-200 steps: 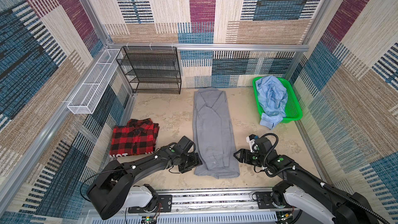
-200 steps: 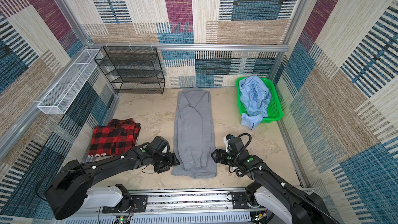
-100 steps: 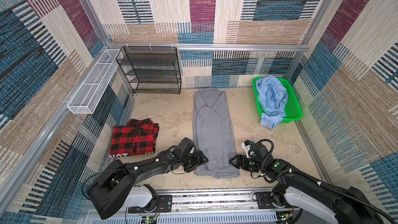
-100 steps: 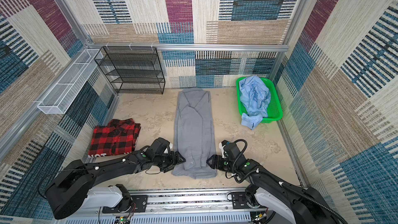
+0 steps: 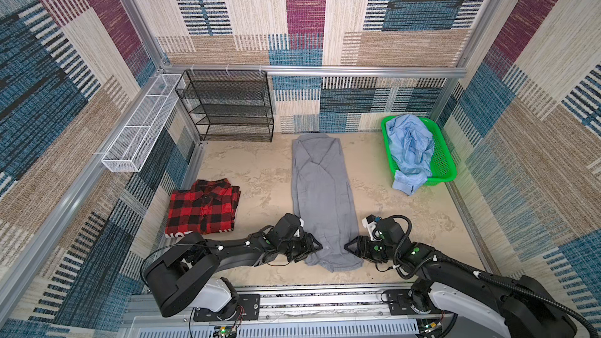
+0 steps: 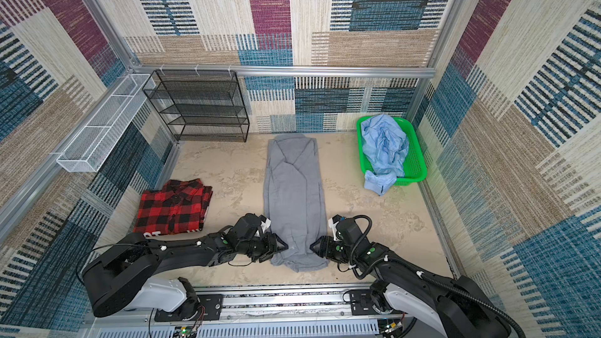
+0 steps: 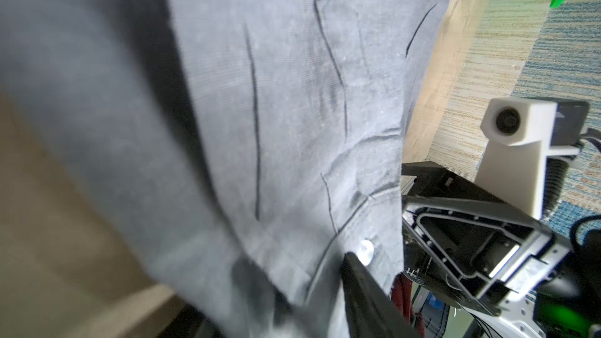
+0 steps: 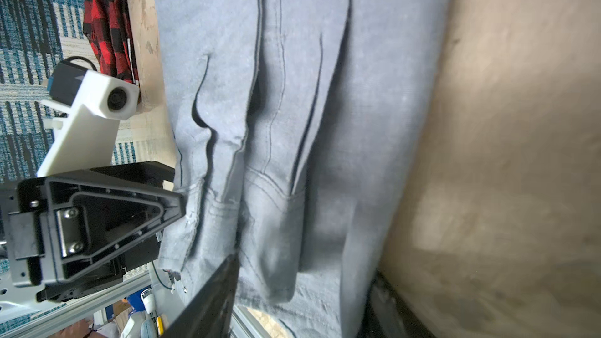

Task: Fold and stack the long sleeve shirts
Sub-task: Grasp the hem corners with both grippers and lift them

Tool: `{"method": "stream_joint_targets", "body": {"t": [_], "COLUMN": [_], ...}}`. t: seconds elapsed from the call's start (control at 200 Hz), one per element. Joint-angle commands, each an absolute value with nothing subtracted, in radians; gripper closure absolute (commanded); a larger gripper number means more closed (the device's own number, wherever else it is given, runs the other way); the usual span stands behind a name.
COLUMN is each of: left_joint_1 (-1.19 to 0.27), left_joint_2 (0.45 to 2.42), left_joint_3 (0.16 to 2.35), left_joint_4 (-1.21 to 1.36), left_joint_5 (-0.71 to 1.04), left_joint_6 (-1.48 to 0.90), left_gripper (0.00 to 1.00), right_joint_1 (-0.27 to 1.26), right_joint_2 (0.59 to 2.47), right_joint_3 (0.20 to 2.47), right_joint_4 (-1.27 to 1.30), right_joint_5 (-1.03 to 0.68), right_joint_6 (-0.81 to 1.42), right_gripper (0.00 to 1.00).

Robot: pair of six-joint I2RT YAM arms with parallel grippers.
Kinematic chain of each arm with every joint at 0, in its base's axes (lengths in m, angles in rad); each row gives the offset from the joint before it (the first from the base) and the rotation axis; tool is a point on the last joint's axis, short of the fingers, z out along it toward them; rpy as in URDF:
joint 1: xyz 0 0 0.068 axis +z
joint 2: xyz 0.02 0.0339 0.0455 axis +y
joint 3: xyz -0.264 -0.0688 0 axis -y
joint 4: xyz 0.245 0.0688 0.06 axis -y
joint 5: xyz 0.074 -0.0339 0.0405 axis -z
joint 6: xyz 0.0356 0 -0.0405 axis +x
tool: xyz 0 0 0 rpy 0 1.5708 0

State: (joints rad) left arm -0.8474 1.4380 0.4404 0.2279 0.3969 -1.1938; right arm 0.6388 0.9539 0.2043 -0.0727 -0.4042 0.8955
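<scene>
Both arms have slid inward since a second ago, carrying the left gripper (image 5: 318, 246) and the right gripper (image 5: 347, 245) from beside the grey shirt (image 5: 320, 183) onto the two corners of its near end.

In both top views that shirt lies flat and lengthwise down the middle of the tabletop (image 5: 260, 170), running from the back edge toward the front edge. The left gripper (image 6: 284, 247) and right gripper (image 6: 313, 245) touch its two sides. The plaid shirt (image 5: 201, 209) lies folded near the left edge. The light blue shirt (image 5: 411, 147) is heaped in the green basket (image 5: 444, 160) at the back right corner, with one part spilling over the basket's front rim.

In the left wrist view, grey cloth fills the frame. One dark finger (image 7: 361, 287) lies on it beside a button (image 7: 364, 250), and the right gripper meets the cloth's far edge.

In the right wrist view, a finger (image 8: 214, 297) lies on the bunched cloth, and its blurred partner stands part-way off with fabric between them.

For both grippers, the fingers straddle the cloth, but they do not clamp it yet.
</scene>
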Motion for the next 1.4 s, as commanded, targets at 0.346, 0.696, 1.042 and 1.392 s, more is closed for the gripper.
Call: {"method": "stream_joint_targets", "body": {"t": [0.346, 0.696, 1.042, 1.392], "left_joint_1": [-0.869, -0.873, -0.872, -0.869], "left_joint_2": [1.501, 1.472, 1.318, 1.238], "left_joint_3": [0.347, 0.355, 0.478, 0.541], "left_joint_4": [0.188, 0.141, -0.100, -0.140], "left_joint_5": [0.362, 0.353, 0.328, 0.323], "left_joint_6": [-1.243, -1.239, -1.269, -1.420], "left_gripper": [0.74, 0.93, 1.00, 1.00], "right_joint_1": [0.646, 0.650, 0.652, 0.652], "right_joint_2": [0.968, 0.929, 0.899, 0.923], "right_joint_3": [0.176, 0.206, 0.286, 0.368], "right_joint_4": [0.009, -0.054, -0.137, -0.149], "right_joint_5": [-0.447, -0.426, -0.409, -0.410], "right_joint_6": [0.908, 0.884, 0.874, 0.858], "right_gripper": [0.77, 1.00, 1.00, 1.00]}}
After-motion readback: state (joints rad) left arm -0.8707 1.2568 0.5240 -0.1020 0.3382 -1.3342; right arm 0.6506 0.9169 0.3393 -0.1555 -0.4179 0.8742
